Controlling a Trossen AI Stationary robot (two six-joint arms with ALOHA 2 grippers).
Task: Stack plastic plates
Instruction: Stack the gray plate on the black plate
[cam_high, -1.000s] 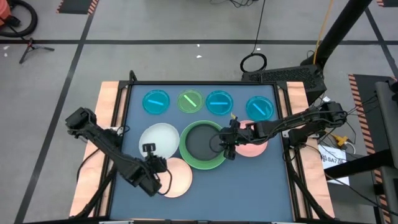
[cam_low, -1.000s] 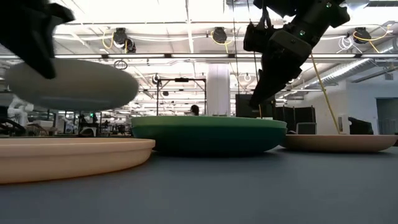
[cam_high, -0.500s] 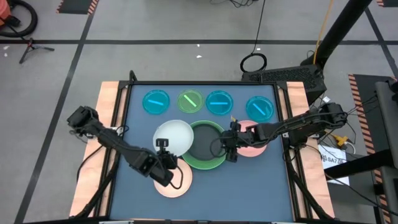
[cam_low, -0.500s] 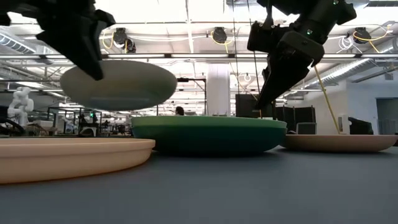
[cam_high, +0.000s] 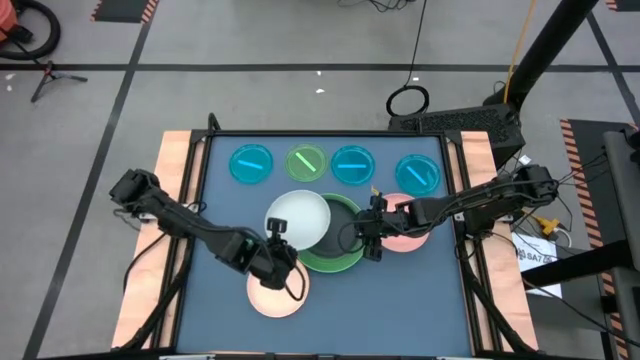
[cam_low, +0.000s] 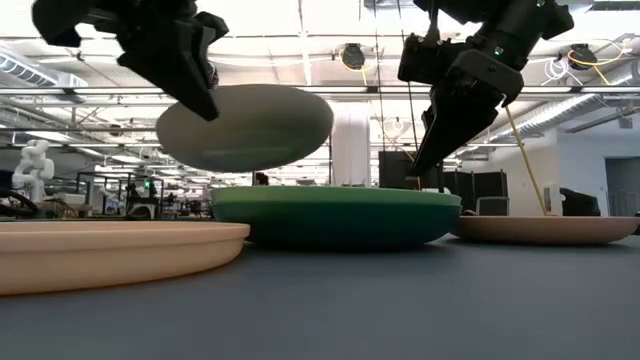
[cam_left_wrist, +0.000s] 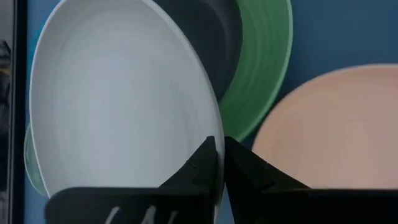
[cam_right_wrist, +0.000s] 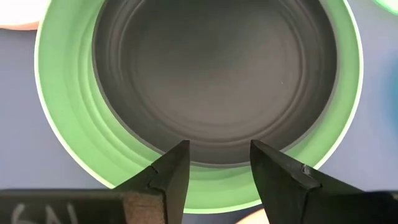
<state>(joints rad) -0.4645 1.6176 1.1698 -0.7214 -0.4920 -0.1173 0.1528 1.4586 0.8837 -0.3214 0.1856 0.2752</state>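
My left gripper (cam_high: 277, 244) is shut on a pale grey plate (cam_high: 298, 219) and carries it above the left part of the stack, a dark grey plate (cam_high: 336, 232) lying inside a light green plate (cam_high: 340, 262). In the low view the pale grey plate (cam_low: 245, 125) hangs in the air over the green stack (cam_low: 335, 216). My right gripper (cam_high: 367, 238) is open and hovers over the stack's right rim, touching nothing. A cream plate (cam_high: 274, 296) and a pink plate (cam_high: 408, 236) lie flat on the table. My left gripper pinches the pale grey plate's rim (cam_left_wrist: 216, 124) on its near side, one finger on the inner face and one on the underside. The fingers slant down from the table's near left. The plate is lifted clear and roughly level, reaching out beyond the fingers.
Small translucent plates stand in a row along the far edge: cyan (cam_high: 251, 164), lime (cam_high: 306, 162), cyan (cam_high: 351, 164) and cyan (cam_high: 417, 172). The blue mat (cam_high: 400, 300) has free room at near right. Wooden strips (cam_high: 172, 200) border the table's sides.
My left gripper has moved toward the table's right and slightly toward the far edge, carrying the pale grey plate from left of the green stack to above the stack's left part. The cream plate, earlier partly under the arm, now shows more. My right gripper has stayed about where it was.
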